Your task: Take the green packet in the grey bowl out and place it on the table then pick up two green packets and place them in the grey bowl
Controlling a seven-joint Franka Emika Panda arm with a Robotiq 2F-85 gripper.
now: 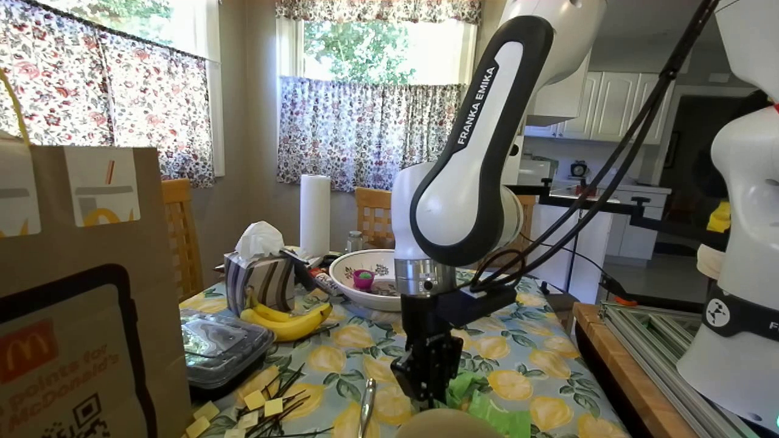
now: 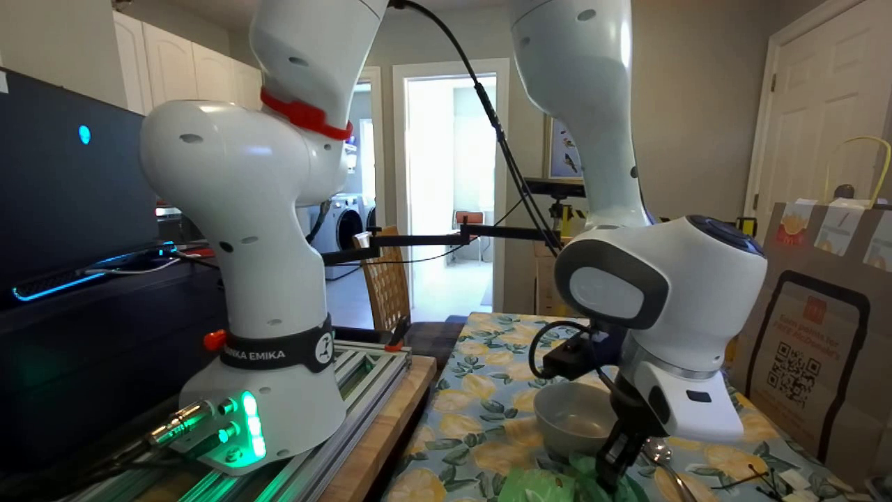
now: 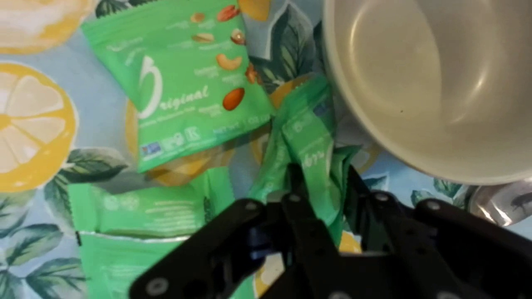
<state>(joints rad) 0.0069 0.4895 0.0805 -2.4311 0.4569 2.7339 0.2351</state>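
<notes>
Table (image 2: 488, 397) shows low in both exterior views, its cloth (image 1: 505, 350) printed with lemons. Upright on it stands the grey bowl (image 3: 415, 145), at 2 o'clock from the pincer (image 3: 324, 178) in the wrist view. The pincer is low over the cloth and closed on a crumpled green packet (image 3: 309, 141), bunched between its fingers (image 3: 299, 187). This packet's long axis runs from about 1 o'clock to 7 o'clock; its free end points to 1 o'clock, outside the bowl, just beside the rim. Whether it touches the rim, or the cloth beneath, I cannot tell. At 10 o'clock from the pincer a nut-printed packet (image 3: 187, 83) lies face up, nearly square, its lettering running toward between 2 and 3 o'clock. At 8 o'clock lies a seam-up packet (image 3: 133, 249), its seam running from 9 to 3 o'clock, its lower part cut off by the view's edge and partly behind the pincer.
</notes>
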